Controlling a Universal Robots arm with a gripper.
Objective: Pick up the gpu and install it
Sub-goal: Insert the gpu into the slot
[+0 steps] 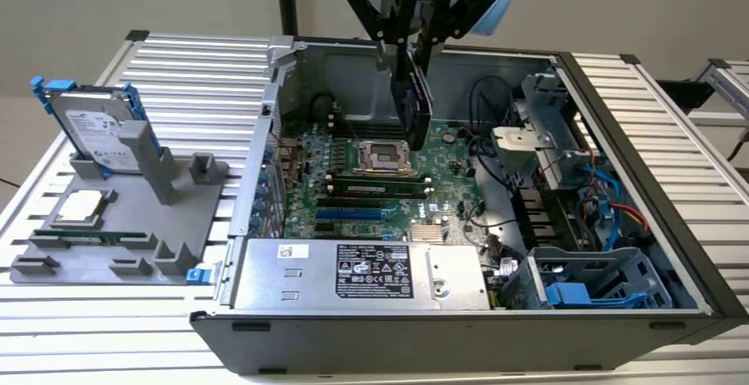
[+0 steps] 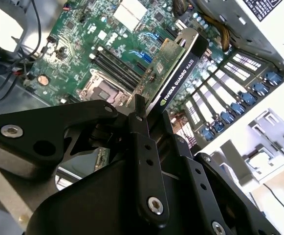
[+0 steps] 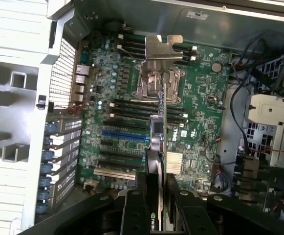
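Black gripper (image 1: 408, 56) fingers are clamped on the gpu (image 1: 413, 104), one on each face, and hold the card on edge over the open computer case (image 1: 655, 183). In the exterior view the card hangs at about twelve o'clock of the green motherboard (image 1: 363, 183), with its lower end above the board near the metal-framed processor socket (image 1: 381, 157); whether that end touches the board I cannot tell. In the second wrist view the gripper (image 2: 144, 115) pinches the near end of the gpu (image 2: 173, 68), whose black shroud faces one way and green circuit face the other, raised clear of the board. In the first wrist view the gpu (image 3: 159, 142) is seen edge-on between the gripper (image 3: 157, 205) fingers, its silver bracket (image 3: 163, 46) at the far end over the socket, with a blue expansion slot (image 3: 124, 133) just beside the card's line and lower down. At six o'clock of the case lies the silver power supply (image 1: 363, 271). Well apart, at nine o'clock of the case in the exterior view, a grey fixture (image 1: 153, 253) sits on the slatted white table (image 1: 199, 69); a silver hard drive (image 1: 94, 126) with blue rails stands upright in it at its twelve o'clock, and a square processor chip (image 1: 82, 208) lies flat nearer its nine o'clock.
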